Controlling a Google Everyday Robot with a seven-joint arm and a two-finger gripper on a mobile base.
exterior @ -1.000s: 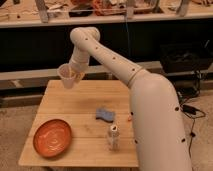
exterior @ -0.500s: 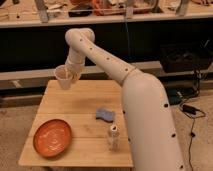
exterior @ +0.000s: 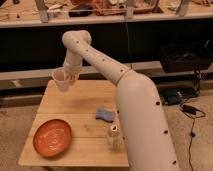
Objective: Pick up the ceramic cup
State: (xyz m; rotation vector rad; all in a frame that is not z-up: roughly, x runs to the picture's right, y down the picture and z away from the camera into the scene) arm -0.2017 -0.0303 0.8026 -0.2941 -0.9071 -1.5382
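Claw (exterior: 69, 78) pinching the ceramic cup (exterior: 61, 80), now farther left, above the table's (exterior: 75, 107) far-left corner.

The hand (exterior: 70, 77) holds the ceramic cup (exterior: 61, 80) above the table's (exterior: 75, 107) far-left corner.

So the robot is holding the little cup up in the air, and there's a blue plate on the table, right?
Nearly. The camera view shows the tool at the table's far left corner holding the ceramic cup aloft, but the plate on the table is orange, not blue.
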